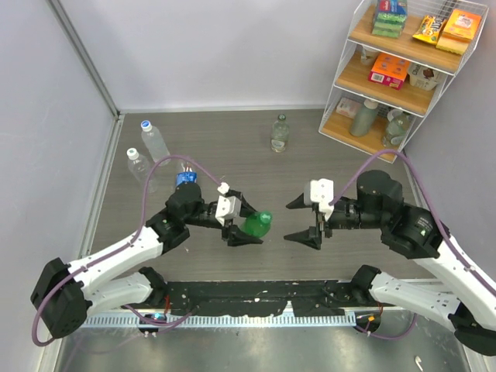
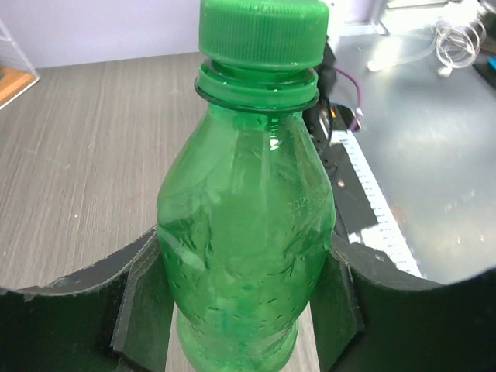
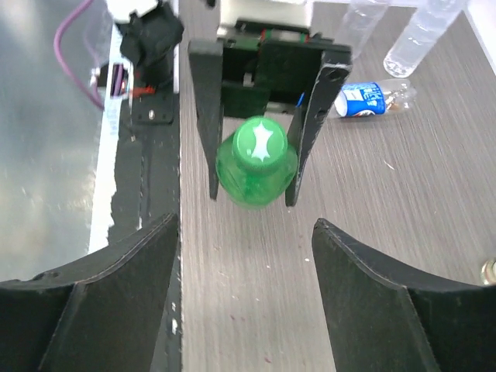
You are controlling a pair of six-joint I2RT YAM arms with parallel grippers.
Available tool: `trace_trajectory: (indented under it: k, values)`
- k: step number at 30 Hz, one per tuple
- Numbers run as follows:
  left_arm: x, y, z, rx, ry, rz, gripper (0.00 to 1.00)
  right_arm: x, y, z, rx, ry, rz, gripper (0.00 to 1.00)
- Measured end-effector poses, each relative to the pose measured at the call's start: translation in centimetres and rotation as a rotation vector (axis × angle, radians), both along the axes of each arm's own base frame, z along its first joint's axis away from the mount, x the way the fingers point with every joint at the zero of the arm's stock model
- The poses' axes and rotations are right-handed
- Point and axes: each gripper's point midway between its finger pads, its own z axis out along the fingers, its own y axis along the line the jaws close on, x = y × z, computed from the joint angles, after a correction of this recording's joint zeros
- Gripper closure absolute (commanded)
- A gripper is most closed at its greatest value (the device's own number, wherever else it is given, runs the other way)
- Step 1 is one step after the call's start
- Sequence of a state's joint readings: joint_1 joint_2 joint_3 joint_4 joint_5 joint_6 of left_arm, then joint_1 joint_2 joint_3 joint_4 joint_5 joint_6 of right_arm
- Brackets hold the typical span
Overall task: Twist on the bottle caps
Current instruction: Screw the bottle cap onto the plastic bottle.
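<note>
Overhead, left fingers (image 1: pixel 245 238) clamp green bottle (image 1: pixel 258 224), right fingers (image 1: pixel 299 235) apart; wrist shows cap (image 2: pixel 262 31) on.

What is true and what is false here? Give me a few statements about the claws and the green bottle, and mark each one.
1. The left claw grips the green bottle. True.
2. The bottle's neck is bare. False: a green cap sits on it.
3. The right claw is clamped on that cap. False: it is open and apart from the bottle.
4. A shelf with snack packs stands at the far right. True.
</note>
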State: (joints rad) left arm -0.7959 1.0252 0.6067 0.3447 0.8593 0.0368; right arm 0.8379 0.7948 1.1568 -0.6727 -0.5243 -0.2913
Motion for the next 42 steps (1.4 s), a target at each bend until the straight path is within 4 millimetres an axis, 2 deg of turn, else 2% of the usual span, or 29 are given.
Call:
trace_trajectory:
  k: [5, 8, 14, 20, 28, 36, 42]
  values:
    - [-1.7, 0.8, -0.5, 0.008, -0.079, -0.146, 1.0, -0.7, 0.1, -1.7, -0.054, -0.122, 0.126, 0.25]
    - [-2.2, 1.1, -0.6, 0.013, -0.101, -0.201, 1.0, -0.7, 0.6, -1.9, -0.055, -0.16, 0.175, 0.25]
    - [-0.9, 0.6, -0.1, 0.05, -0.084, -0.267, 1.0, -0.1, 2.4, -2.1, -0.068, -0.207, 0.266, 0.28]
    - [-1.4, 0.9, -0.8, 0.065, -0.057, -0.309, 1.0, 0.3, 3.6, -2.7, -0.087, -0.211, 0.327, 0.29]
    - [-1.9, 1.0, -0.8, 0.059, -0.058, -0.335, 1.0, -0.2, 3.8, -2.1, -0.064, -0.223, 0.356, 0.29]
    - [-2.1, 0.9, -1.4, 0.063, -0.034, -0.36, 1.0, -1.0, 4.5, 0.1, -0.009, -0.246, 0.411, 0.36]
    - [-2.1, 0.9, -1.5, 0.065, -0.025, -0.366, 1.0, -1.0, 5.1, -0.8, -0.038, -0.219, 0.44, 0.37]
